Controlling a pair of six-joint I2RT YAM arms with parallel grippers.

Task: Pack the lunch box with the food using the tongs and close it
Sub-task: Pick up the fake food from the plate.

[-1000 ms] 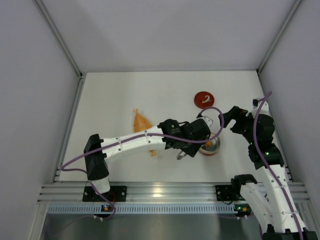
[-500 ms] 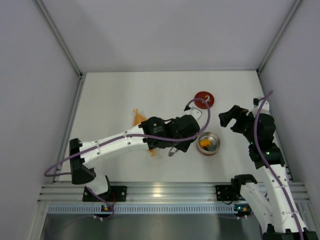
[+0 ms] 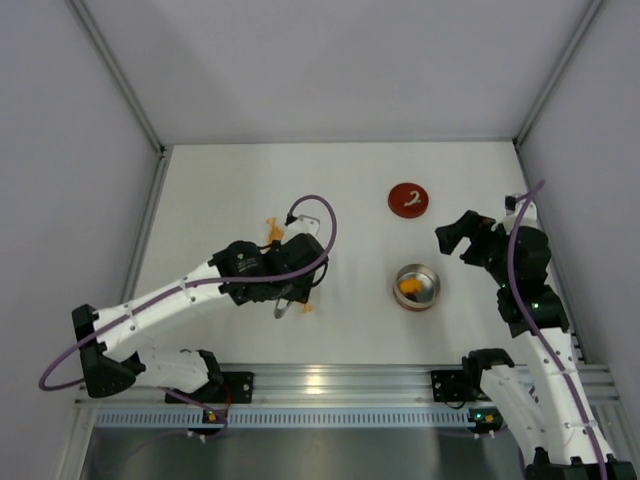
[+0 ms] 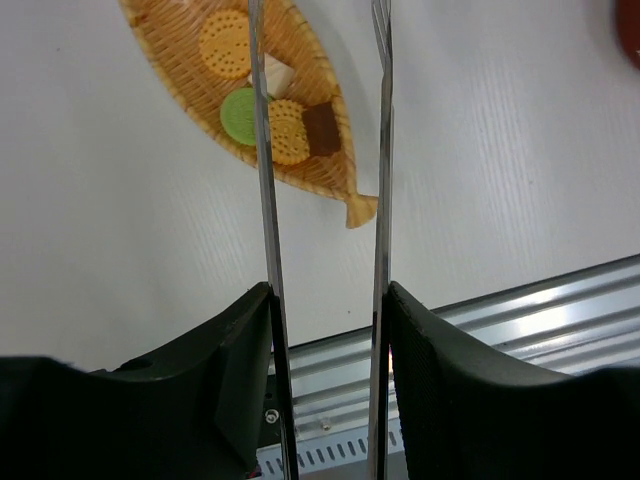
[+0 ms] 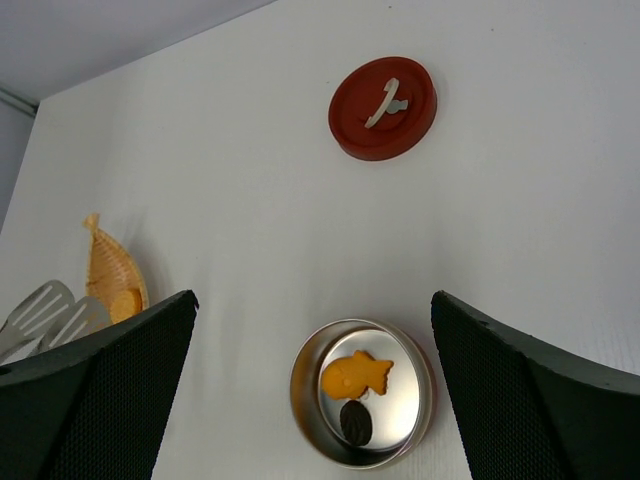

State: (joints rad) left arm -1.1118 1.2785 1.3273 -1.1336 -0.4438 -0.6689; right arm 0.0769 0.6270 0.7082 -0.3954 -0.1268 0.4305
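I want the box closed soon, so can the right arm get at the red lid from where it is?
Probably yes. The red lid lies alone on bare table, the right gripper is open and empty nearby, and the left gripper, holding the tongs, is off over the dish.

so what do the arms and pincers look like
The left arm and right arm have white tubular links, black joints and a purple cable looped along each. The left pincer and right pincer have black, wedge-shaped fingers with dimpled pads.
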